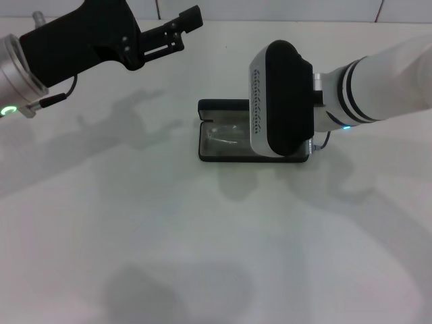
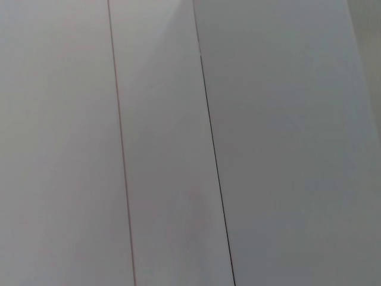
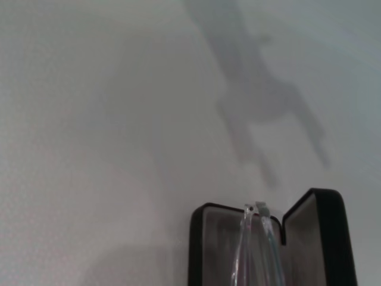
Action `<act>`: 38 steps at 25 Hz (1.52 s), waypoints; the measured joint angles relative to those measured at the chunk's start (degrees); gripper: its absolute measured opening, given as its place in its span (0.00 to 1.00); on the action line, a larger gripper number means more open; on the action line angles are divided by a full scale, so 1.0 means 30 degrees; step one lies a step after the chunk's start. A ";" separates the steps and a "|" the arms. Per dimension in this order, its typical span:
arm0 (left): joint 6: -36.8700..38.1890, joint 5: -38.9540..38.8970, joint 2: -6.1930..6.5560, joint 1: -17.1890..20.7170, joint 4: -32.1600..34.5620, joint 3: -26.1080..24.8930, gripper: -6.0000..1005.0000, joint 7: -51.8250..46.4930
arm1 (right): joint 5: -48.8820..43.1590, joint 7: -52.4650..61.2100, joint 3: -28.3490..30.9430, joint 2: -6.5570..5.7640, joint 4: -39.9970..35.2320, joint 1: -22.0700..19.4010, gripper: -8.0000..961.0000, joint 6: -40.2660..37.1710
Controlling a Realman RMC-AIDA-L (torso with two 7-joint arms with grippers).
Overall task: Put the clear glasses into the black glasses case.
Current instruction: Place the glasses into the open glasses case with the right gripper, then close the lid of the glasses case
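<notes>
Hovering directly over the open black glasses case [image 1: 214, 150] to seat the clear glasses [image 1: 223, 135] inside, right gripper [image 1: 280, 101] grip state unreadable, left gripper [image 1: 177, 30] parked empty, nearly fully open.

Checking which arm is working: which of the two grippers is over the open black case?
The right gripper, directly above the black hinged case; the left gripper is raised far-left.
</notes>
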 joint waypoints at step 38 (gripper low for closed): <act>-0.3263 0.1091 -0.0777 -0.0927 -0.0031 0.0103 0.80 -0.0148 | 1.4498 -1.0539 1.4729 -0.0163 0.1382 -0.5315 0.32 -0.9495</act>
